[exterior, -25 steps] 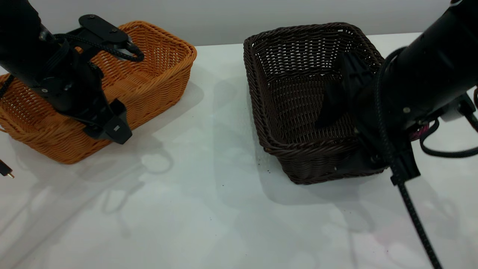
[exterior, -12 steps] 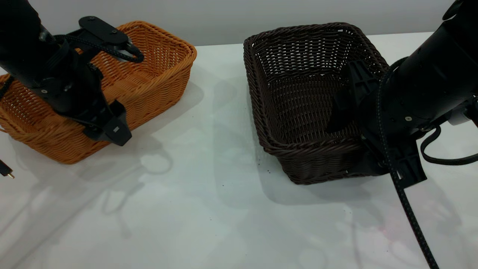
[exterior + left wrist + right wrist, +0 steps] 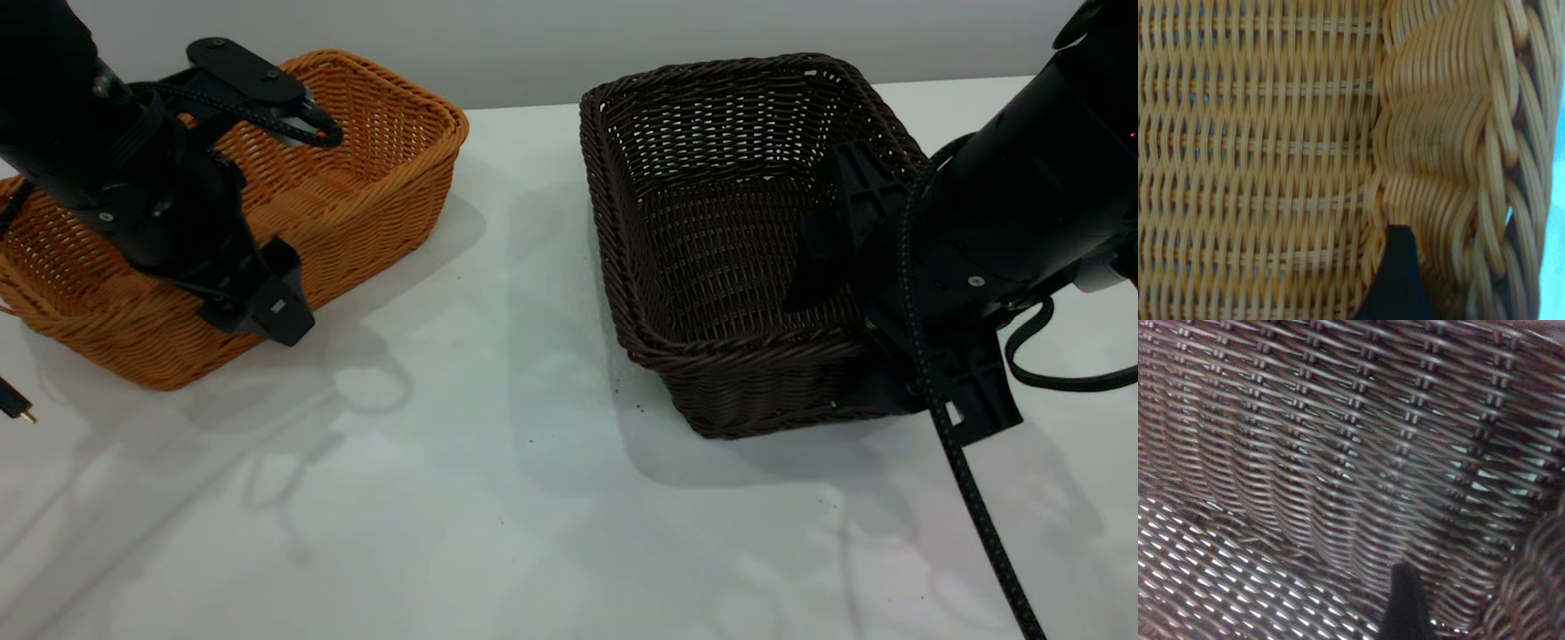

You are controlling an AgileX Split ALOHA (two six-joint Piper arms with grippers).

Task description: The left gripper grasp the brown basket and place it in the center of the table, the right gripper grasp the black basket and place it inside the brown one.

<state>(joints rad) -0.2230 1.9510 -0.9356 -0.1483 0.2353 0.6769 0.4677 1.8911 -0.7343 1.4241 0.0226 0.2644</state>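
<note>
Orange-tan woven wicker, the rectangular brown basket (image 3: 267, 213) is sitting at the white table's (image 3: 498, 498) far left; the blocky left gripper (image 3: 253, 298) is straddling its near braided rim, open around it. Right of centre, the dark open-weave black basket (image 3: 711, 240) is resting, the tapered right gripper (image 3: 853, 320) straddling its near corner wall.

I see a pale grey wall (image 3: 533, 44) behind everything. At the left edge a small black plug (image 3: 12, 404) with a gold tip pokes in. A few dark specks (image 3: 636, 407) lie scattered.
</note>
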